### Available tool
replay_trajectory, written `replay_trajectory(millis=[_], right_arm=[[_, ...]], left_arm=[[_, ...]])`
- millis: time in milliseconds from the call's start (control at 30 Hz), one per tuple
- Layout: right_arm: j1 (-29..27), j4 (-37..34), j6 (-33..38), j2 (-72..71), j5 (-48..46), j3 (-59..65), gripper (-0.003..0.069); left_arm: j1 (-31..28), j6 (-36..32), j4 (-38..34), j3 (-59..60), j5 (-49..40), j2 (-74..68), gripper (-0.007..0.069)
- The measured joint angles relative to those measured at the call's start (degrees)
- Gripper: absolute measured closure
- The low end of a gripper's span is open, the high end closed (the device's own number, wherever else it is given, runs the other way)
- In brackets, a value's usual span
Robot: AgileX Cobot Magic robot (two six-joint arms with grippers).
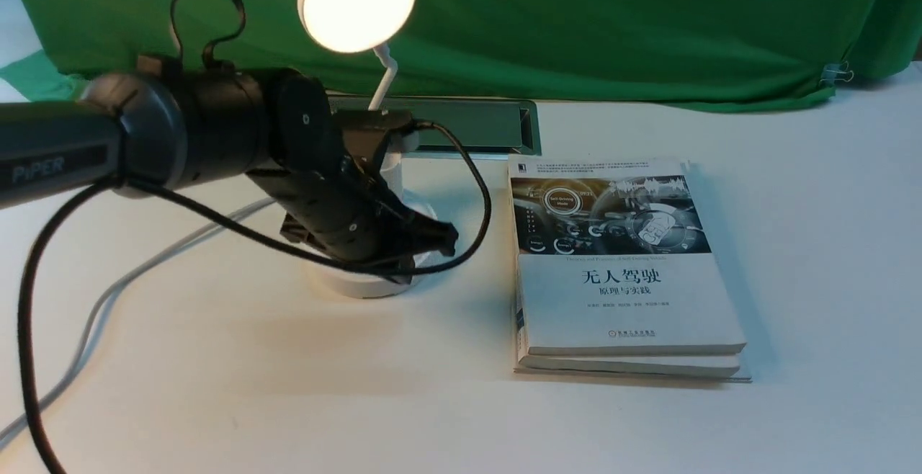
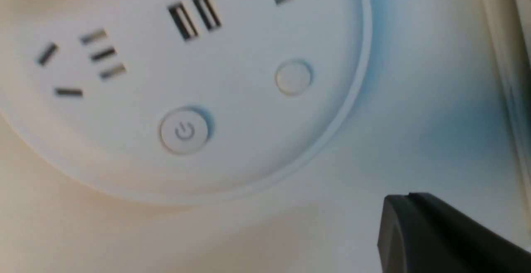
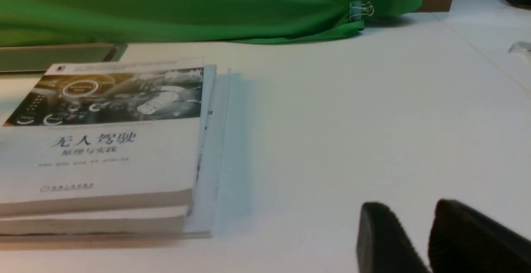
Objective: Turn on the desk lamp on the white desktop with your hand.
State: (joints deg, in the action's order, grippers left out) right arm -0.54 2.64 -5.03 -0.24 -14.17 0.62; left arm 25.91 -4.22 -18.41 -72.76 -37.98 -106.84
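White desktop (image 1: 461, 416) had the lamp (image 1: 358, 4) near its back edge, left of the books (image 1: 627, 272), already glowing; we had our left gripper (image 1: 425, 254) closed, empty, over its base (image 2: 249, 98), our right gripper (image 3: 408, 206) slightly open, empty.

Desk lamp (image 1: 358, 285) stands left of the books (image 1: 630, 301) on the desktop (image 1: 238, 387)
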Motion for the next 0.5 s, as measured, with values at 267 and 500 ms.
replay_trajectory(millis=[267,500], right_arm=[[0.0,0.0,0.0,0.0,0.0,0.0,0.0420],[0.0,0.0,0.0,0.0,0.0,0.0,0.0420]], left_arm=[[0.0,-2.2,-1.3,5.9,-5.9,3.7,0.0624],[0.1,-4.1,-4.6,21.2,0.2,27.6,0.0624]])
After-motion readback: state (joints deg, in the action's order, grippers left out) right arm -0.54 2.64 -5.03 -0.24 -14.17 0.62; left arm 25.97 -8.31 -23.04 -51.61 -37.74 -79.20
